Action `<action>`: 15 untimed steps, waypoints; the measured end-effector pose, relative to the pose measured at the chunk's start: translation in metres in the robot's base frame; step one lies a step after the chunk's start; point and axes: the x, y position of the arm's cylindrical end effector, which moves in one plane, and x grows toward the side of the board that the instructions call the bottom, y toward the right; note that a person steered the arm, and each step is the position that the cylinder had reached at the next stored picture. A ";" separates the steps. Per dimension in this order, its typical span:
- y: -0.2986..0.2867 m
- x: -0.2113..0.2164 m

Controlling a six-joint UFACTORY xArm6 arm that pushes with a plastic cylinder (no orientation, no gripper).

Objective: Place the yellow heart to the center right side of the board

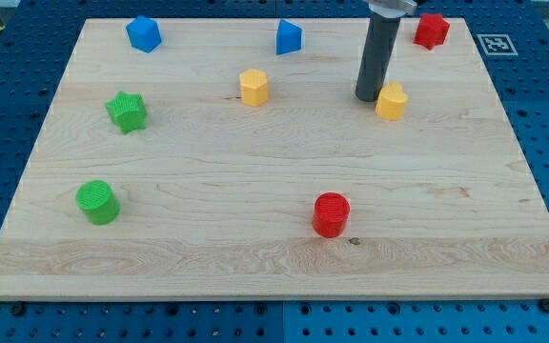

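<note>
The yellow heart (392,101) lies on the wooden board (274,257), right of centre in the upper part. My tip (368,98) rests on the board right against the heart's left side, touching it or very nearly. The dark rod rises from there to the view's top. A second yellow block (254,87), roughly hexagonal, lies further left at about the same height.
A red block (432,30) sits near the board's top right corner, above and right of the heart. Two blue blocks (289,37) (144,33) lie along the top. A green star (127,111) and green cylinder (96,202) are at left. A red cylinder (331,213) is at the lower middle.
</note>
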 end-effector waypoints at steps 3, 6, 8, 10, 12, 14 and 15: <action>0.026 0.010; 0.047 0.010; 0.050 0.020; 0.033 0.026; 0.029 0.041; 0.066 0.038; 0.078 0.039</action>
